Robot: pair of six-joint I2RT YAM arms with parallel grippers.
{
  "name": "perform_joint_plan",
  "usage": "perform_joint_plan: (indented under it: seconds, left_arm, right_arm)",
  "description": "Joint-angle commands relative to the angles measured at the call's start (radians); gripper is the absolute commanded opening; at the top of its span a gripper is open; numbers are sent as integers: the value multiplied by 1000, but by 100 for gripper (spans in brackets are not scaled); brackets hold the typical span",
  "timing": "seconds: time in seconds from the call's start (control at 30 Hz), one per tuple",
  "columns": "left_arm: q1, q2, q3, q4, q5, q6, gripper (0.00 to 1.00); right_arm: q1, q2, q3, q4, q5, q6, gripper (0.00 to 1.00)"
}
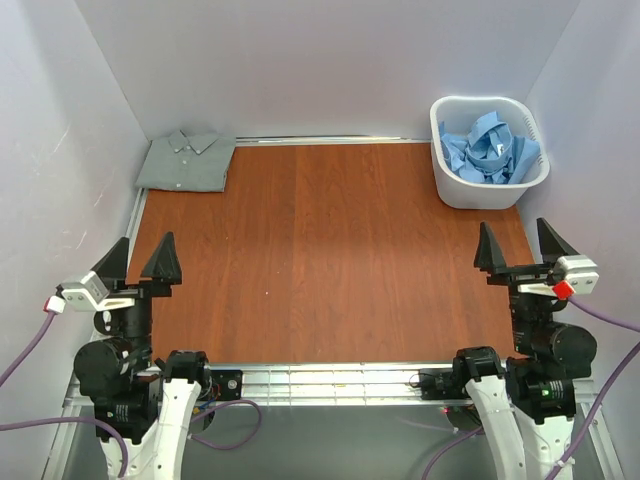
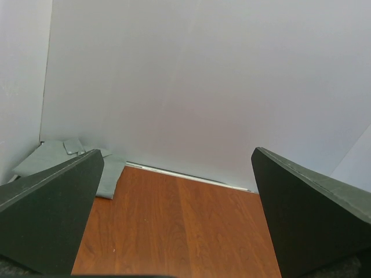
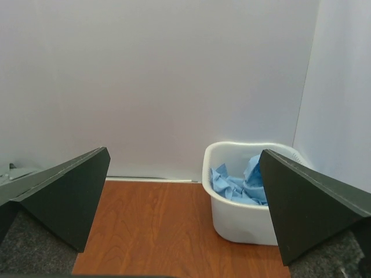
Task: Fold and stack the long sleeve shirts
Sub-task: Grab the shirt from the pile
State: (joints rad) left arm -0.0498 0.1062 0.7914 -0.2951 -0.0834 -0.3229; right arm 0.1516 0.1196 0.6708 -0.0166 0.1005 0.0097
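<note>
The grey-green shirt (image 1: 187, 160) lies folded at the table's far left corner, collar toward the back wall; it also shows in the left wrist view (image 2: 55, 159). The sky-blue shirt (image 1: 488, 148) lies crumpled inside the white basket (image 1: 450, 188) at the far right, also seen in the right wrist view (image 3: 240, 184). My left gripper (image 1: 138, 262) is open and empty above the near left of the table. My right gripper (image 1: 523, 247) is open and empty above the near right, short of the basket.
The brown wooden table (image 1: 330, 250) is enclosed by white walls at the back and both sides. A metal rail (image 1: 330, 375) runs along the near edge by the arm bases. The basket (image 3: 243, 223) stands against the right wall.
</note>
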Motion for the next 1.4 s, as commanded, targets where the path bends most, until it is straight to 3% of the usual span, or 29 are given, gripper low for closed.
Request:
perform_joint_plan:
  seconds: [0.0,0.27,0.4,0.7,0.83,1.0,1.17,1.37]
  left_arm:
    - [-4,41,-6,-39,-1,-16,98]
    - [-4,193,-40,-44,-32,-152,98]
    - [-4,304,-50,-41,16,-225,98]
    - [-41,584,-3,-176,77,-131,98]
    - [-41,688,-17,-228,171,-88,98]
    - [-42,678,-75,-201,205,-76,98]
    - [-42,655,-132,-130,316,-87,98]
    - [-55,659,-269,-38,321,-76,98]
  right_arm:
    - [-3,34,0,0,18,33,99]
    - [-3,185,-27,95,-79,102,99]
    - [-3,452,65,66,-35,159,99]
    - [-7,1045,599,-244,194,173,99]
    - [-82,1253,814,-382,270,168,99]
    - [-214,1503,998,-442,311,228,99]
    - [-271,1727,1127,-468,300,302,98]
    - [-342,1955,1263,-453,228,320,99]
